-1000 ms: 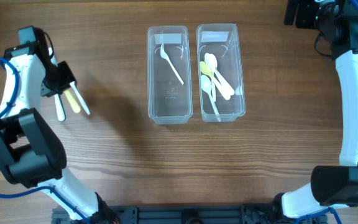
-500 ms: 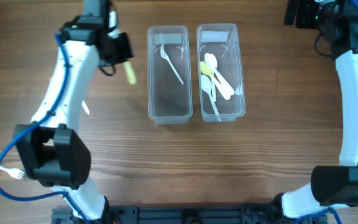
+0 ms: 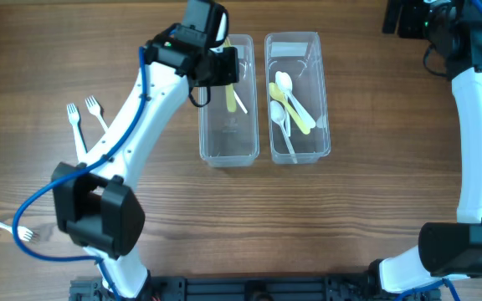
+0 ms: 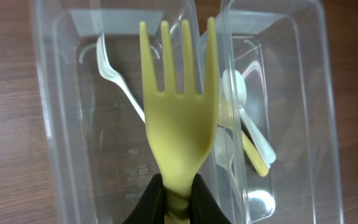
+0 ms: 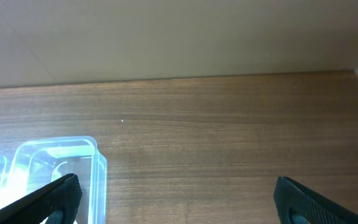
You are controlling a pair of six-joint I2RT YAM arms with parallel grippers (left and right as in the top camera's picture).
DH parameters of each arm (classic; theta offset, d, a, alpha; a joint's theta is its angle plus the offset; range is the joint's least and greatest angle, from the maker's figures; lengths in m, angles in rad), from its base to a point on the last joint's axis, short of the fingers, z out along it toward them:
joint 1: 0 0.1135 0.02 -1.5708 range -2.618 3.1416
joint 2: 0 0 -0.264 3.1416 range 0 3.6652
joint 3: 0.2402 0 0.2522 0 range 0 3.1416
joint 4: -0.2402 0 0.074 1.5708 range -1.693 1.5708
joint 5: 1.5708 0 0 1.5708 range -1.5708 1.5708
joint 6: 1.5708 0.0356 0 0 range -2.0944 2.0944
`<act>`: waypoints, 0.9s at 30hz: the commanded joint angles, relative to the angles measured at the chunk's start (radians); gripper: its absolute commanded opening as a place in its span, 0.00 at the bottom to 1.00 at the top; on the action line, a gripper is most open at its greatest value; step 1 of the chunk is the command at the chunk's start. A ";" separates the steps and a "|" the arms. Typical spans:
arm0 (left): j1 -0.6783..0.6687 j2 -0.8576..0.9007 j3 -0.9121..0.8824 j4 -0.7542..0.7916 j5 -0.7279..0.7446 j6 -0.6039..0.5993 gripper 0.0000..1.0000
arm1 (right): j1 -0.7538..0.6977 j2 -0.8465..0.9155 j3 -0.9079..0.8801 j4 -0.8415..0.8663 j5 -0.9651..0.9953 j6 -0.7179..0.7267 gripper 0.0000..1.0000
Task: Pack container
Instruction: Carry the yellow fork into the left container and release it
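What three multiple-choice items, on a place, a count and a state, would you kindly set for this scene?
1. Where is the yellow fork? A. above the left container; B. on the table; C. among the spoons.
2. How many clear containers are there? A. one; B. two; C. four.
3. The right end effector is: A. open; B. shut on a spoon; C. shut on a fork.
Answers: 1 A, the left end effector holds it there; 2 B, the right container sits beside the left; 3 A, its fingers stand apart.

Two containers (image 3: pixel 204 125), five forks (image 3: pixel 74 113), and at least three overlapping spoons (image 3: pixel 283 81).
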 commanded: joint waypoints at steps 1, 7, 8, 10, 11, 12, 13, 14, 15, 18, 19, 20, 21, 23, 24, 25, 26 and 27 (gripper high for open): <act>-0.010 0.094 0.019 0.011 0.001 -0.025 0.04 | -0.003 0.007 -0.003 0.003 0.017 -0.002 0.99; -0.010 0.154 0.019 0.023 -0.068 -0.024 0.06 | -0.003 0.007 -0.003 0.003 0.017 -0.002 1.00; -0.010 0.154 0.019 0.023 -0.079 -0.024 0.07 | -0.003 0.007 -0.003 0.003 0.017 -0.002 1.00; -0.010 0.154 0.019 0.027 -0.081 -0.023 0.24 | -0.003 0.007 -0.003 0.003 0.017 -0.002 0.99; -0.010 0.154 0.019 0.028 -0.080 -0.024 0.39 | -0.003 0.007 -0.003 0.003 0.017 -0.002 1.00; -0.010 0.154 0.019 0.029 -0.071 -0.024 0.48 | -0.003 0.007 -0.003 0.003 0.017 -0.002 1.00; -0.010 0.154 0.019 0.029 -0.052 -0.024 0.58 | -0.003 0.007 -0.003 0.003 0.017 -0.002 1.00; -0.010 0.148 0.019 0.033 -0.023 -0.024 0.61 | -0.003 0.007 -0.003 0.003 0.017 -0.002 1.00; -0.010 0.143 0.020 0.038 -0.004 -0.024 0.61 | -0.003 0.007 -0.003 0.003 0.017 -0.002 0.99; -0.008 0.120 0.045 0.035 -0.003 -0.024 0.61 | -0.003 0.007 -0.003 0.003 0.017 -0.002 1.00; -0.002 0.097 0.064 0.026 -0.024 -0.024 0.60 | -0.003 0.007 -0.003 0.003 0.017 -0.002 0.99; 0.005 0.079 0.079 0.016 -0.051 -0.024 0.60 | -0.003 0.007 -0.003 0.003 0.017 -0.002 1.00; 0.016 0.058 0.093 0.003 -0.088 -0.024 0.59 | -0.003 0.007 -0.003 0.003 0.017 -0.002 1.00; 0.053 0.010 0.117 -0.034 -0.174 -0.025 0.55 | -0.003 0.007 -0.003 0.003 0.017 -0.002 1.00; 0.075 -0.013 0.117 -0.050 -0.207 -0.025 0.53 | -0.003 0.007 -0.003 0.003 0.017 -0.002 0.99; 0.104 -0.034 0.117 -0.074 -0.240 -0.030 0.53 | -0.003 0.007 -0.003 0.003 0.017 -0.002 0.99; 0.136 -0.049 0.117 -0.105 -0.270 -0.051 0.53 | -0.003 0.007 -0.003 0.003 0.017 -0.002 1.00; 0.172 -0.056 0.117 -0.140 -0.291 -0.077 0.53 | -0.003 0.007 -0.003 0.003 0.017 -0.002 1.00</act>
